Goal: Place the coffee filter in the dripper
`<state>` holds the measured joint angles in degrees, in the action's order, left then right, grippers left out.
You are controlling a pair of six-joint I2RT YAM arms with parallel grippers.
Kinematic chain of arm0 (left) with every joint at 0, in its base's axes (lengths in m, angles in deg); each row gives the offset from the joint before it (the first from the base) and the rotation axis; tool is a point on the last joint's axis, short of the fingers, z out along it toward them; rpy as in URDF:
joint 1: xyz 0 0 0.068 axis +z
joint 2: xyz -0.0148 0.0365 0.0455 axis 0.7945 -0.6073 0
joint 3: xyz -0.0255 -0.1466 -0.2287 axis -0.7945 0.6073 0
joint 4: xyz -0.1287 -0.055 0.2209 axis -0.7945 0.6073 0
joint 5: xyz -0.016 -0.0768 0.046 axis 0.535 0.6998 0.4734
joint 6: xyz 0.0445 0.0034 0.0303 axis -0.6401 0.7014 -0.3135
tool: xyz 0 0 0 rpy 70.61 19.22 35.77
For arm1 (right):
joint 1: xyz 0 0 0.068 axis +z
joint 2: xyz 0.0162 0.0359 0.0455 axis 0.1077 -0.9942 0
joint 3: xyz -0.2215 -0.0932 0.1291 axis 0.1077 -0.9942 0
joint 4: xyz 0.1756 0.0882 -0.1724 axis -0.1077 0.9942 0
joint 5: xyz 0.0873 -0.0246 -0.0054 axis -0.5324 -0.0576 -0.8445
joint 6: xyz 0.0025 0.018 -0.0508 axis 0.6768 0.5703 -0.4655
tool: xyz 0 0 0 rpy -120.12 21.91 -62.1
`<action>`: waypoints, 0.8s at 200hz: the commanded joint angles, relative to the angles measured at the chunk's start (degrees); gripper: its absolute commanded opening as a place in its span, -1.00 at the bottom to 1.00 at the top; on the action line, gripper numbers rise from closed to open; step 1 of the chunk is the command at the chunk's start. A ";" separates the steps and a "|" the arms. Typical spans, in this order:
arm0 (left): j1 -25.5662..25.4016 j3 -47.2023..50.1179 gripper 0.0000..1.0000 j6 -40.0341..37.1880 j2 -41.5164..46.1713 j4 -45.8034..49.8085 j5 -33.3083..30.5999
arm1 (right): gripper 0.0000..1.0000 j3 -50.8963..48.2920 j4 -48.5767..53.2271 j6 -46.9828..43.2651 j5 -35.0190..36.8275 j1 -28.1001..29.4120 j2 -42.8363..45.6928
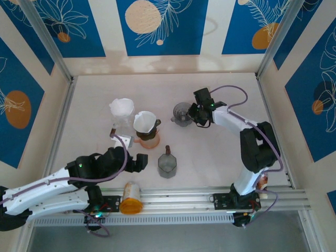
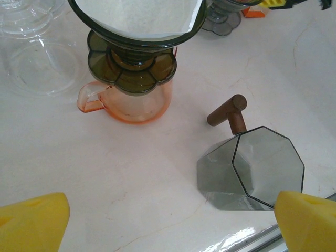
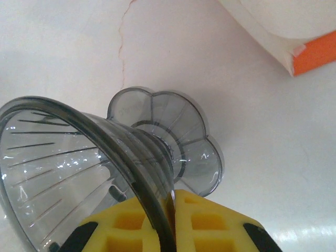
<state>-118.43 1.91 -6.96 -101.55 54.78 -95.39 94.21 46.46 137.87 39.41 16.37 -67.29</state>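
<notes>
Right hand pinches the dripper rim.

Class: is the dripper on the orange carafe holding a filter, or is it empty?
Holding one: white filter paper lines the dripper on the orange carafe.

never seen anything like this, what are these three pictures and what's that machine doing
These are two robot arms bolted to a table's near edge. One picture looks down from above; the other two come from small cameras on each wrist.

On the table stand an orange jug topped by a dripper with a white paper filter, a stack of spare filters, a dark glass cup with a wooden handle, and an orange-lidded jar near the front rail.

The right claw has shut on the rim of an empty grey dripper. The left claw is open, holding nothing, pointing at the jug.
</notes>
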 commanded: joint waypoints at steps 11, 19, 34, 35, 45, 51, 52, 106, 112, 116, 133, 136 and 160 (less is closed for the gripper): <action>-0.35 -0.66 1.00 0.82 0.84 1.92 -1.74 | -1.00 -4.10 3.83 -2.53 -1.92 0.48 8.26; -0.36 -0.66 1.00 0.83 0.93 1.95 -1.73 | -1.00 -4.99 4.89 -3.15 -2.28 0.55 10.28; -0.36 -0.54 1.00 0.82 0.97 1.95 -1.88 | -1.00 -6.57 7.33 -4.57 -2.58 0.94 14.34; -0.36 -0.51 1.00 0.77 0.95 1.90 -1.93 | -1.00 -6.66 7.45 -4.68 -2.59 0.98 14.63; -0.36 -0.44 1.00 0.92 1.10 1.84 -1.97 | -1.00 -7.72 9.08 -5.70 -2.70 1.41 17.54; -0.32 -0.39 1.00 0.94 1.08 1.86 -2.00 | -1.00 -8.17 10.16 -6.12 -2.75 1.65 18.65; -0.34 -0.39 1.00 0.96 1.09 1.81 -2.03 | -1.00 -8.36 10.48 -6.22 -2.77 1.74 19.24; -0.36 0.00 1.00 1.25 1.82 1.99 -2.80 | -1.00 -9.48 21.53 -9.51 -4.00 5.46 33.09; -0.36 -0.04 1.00 1.25 2.03 2.03 -2.94 | -1.00 -9.35 22.39 -9.70 -4.50 5.91 34.44; -0.34 -0.04 1.00 1.17 2.13 2.02 -2.96 | -1.00 -9.19 22.98 -9.79 -4.84 6.13 35.18; -0.36 -0.09 1.00 1.20 2.72 2.21 -3.56 | -1.00 -8.58 25.05 -10.31 -6.92 7.37 37.85; -0.36 -0.09 1.00 1.11 2.84 2.29 -3.56 | -1.00 -8.46 25.40 -10.39 -7.29 7.64 38.20; -0.36 -0.13 1.00 0.94 3.63 2.71 -4.29 | -1.00 -5.74 28.29 -11.45 -10.58 11.31 38.29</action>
<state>-118.43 1.91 -6.55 -99.04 55.72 -97.46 85.16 69.92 128.50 34.26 24.69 -29.15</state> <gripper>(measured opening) 0.998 0.097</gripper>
